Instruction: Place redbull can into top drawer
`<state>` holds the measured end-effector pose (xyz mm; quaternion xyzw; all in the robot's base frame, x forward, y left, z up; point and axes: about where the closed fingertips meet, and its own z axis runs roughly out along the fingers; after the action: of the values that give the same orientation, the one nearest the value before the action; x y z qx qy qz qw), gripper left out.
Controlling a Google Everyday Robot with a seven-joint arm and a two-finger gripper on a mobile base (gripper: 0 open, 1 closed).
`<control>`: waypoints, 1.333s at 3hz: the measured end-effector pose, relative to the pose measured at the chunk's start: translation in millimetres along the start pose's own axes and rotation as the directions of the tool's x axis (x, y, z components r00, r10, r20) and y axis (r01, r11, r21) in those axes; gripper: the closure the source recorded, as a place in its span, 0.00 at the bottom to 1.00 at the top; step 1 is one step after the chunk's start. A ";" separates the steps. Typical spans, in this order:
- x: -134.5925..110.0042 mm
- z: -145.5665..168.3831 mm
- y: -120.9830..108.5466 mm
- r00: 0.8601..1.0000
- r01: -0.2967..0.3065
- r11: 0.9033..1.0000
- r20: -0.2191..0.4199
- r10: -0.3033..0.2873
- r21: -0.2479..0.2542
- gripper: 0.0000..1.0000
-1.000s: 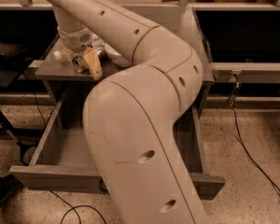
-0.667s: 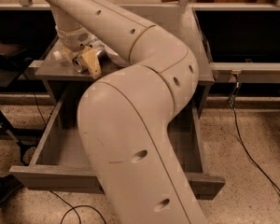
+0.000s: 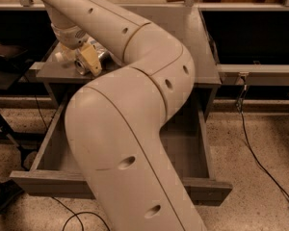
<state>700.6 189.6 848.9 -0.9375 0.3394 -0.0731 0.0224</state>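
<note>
The redbull can (image 3: 81, 66) lies on its side on the grey cabinet top (image 3: 53, 71) at the upper left, its shiny round end facing the camera. My gripper (image 3: 85, 61) is down on the cabinet top right at the can, with a tan pad just to the can's right. The top drawer (image 3: 48, 183) is pulled wide open below the cabinet top. Its grey inside shows at the left (image 3: 50, 146) and the right. My large beige arm (image 3: 135, 129) crosses the middle of the drawer and hides its centre and handle.
A dark object (image 3: 5, 52) lies on a low black stand at the far left. A grey shelf rail (image 3: 255, 71) runs along the right. Black cables (image 3: 255, 158) trail on the speckled floor at the right and by the drawer's front.
The arm's big lower link has shifted slightly left. The gripper stays at the can on the cabinet top.
</note>
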 end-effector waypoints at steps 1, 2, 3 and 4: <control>4.7 3.4 2.6 1.000 0.010 1.000 -0.013 -0.011 -0.011 0.30; 10.2 7.8 7.8 1.000 0.012 1.000 -0.019 -0.012 -0.025 0.30; 13.8 11.8 12.0 1.000 0.012 0.999 -0.021 -0.012 -0.036 0.30; 15.8 12.3 10.8 0.999 0.016 0.999 -0.031 -0.017 -0.040 0.48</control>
<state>707.7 171.0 837.7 -0.9394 0.3332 -0.0810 -0.0022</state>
